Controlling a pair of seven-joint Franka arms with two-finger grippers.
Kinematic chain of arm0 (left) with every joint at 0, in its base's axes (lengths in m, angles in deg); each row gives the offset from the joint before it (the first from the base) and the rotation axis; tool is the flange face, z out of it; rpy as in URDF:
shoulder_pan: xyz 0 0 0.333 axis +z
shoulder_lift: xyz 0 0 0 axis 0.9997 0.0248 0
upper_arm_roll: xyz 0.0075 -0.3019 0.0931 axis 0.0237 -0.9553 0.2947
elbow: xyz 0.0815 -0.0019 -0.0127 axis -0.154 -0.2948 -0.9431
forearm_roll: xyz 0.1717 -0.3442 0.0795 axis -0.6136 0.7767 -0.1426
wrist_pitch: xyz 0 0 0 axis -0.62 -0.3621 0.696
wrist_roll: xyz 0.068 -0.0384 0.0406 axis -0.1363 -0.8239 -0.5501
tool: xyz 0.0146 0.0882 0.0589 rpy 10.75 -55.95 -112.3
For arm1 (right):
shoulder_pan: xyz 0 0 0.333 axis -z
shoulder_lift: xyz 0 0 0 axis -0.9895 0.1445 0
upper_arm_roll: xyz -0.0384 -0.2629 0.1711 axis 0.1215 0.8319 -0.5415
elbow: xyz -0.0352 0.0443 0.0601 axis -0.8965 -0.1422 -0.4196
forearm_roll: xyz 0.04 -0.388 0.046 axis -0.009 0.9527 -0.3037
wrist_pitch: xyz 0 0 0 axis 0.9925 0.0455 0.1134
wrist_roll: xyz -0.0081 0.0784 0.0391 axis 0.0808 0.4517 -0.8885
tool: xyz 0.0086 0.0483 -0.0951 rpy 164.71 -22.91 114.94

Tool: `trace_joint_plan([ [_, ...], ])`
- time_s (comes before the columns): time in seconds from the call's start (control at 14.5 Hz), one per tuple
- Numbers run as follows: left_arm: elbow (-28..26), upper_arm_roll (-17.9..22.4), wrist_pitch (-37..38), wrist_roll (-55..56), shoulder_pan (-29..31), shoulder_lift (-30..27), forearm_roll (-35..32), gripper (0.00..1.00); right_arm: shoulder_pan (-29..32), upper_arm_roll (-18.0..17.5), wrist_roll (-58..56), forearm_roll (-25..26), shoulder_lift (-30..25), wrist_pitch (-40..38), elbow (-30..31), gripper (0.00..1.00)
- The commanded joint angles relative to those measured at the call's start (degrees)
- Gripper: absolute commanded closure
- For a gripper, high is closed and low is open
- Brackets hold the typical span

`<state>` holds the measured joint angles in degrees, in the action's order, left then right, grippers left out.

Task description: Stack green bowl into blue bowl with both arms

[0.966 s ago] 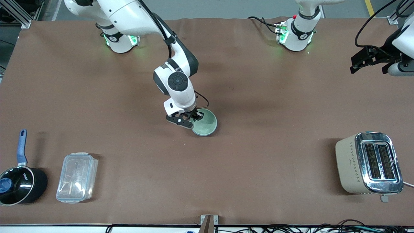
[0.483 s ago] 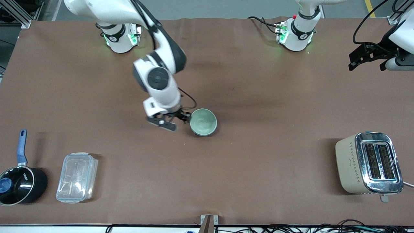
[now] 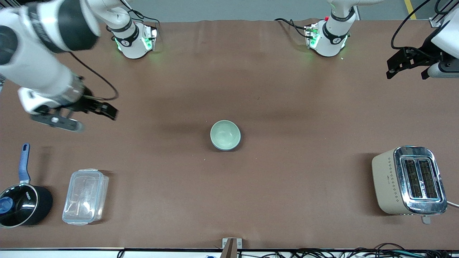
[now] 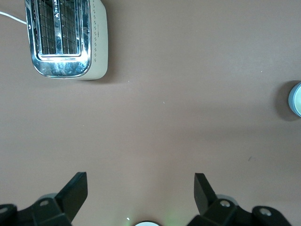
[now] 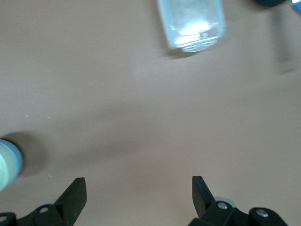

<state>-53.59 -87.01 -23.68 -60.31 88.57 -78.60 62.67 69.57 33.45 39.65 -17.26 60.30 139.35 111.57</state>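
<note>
The pale green bowl (image 3: 225,133) sits nested in the blue bowl (image 3: 226,148) at the table's middle; only the blue bowl's outer wall shows around it. The pair also shows at the edge of the right wrist view, the green bowl (image 5: 3,168) inside the blue bowl (image 5: 16,159), and in the left wrist view (image 4: 297,99). My right gripper (image 3: 109,110) is open and empty, up over bare table toward the right arm's end, well away from the bowls; its jaws stand wide apart in its wrist view (image 5: 138,184). My left gripper (image 3: 389,70) is open and empty over the left arm's end (image 4: 141,181).
A cream and chrome toaster (image 3: 408,181) stands near the front at the left arm's end, also in the left wrist view (image 4: 66,40). A clear plastic container (image 3: 85,196) and a black saucepan with blue handle (image 3: 21,204) sit near the front at the right arm's end.
My right gripper let go of the green bowl's rim and swung away toward the right arm's end. The bowls stayed in place. The left arm has barely moved.
</note>
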Motion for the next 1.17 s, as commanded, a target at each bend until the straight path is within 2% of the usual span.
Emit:
trace_joint_plan([
  [0.0, 0.78, 0.14, -0.03, -0.87, -0.33, 0.03, -0.30, 0.00, 7.44, -1.40, -9.48, 0.60, -5.54, -1.88, 2.46, 0.00],
  [0.07, 0.69, 0.14, -0.03, -0.87, -0.42, 0.03, -0.21, 0.00, 10.34, -1.31, -14.39, 0.34, -6.24, -2.15, 2.02, 0.00],
  [0.21, 0.78, 0.14, -0.03, -0.87, -0.60, 0.38, -0.21, 0.00, 14.65, -1.40, -20.13, -0.36, -6.25, -4.59, -3.22, 0.00],
  [0.48, 0.78, -0.12, 0.06, -0.78, -0.51, 0.56, -0.12, 0.00, 15.90, -1.40, -20.15, -2.46, -3.45, -10.93, -15.19, 0.00],
  [1.1, 1.74, -0.30, -0.12, -0.87, -0.60, 2.58, -0.21, 0.00, 15.20, -1.58, -20.59, -3.09, -2.30, -12.17, -14.77, 0.00],
])
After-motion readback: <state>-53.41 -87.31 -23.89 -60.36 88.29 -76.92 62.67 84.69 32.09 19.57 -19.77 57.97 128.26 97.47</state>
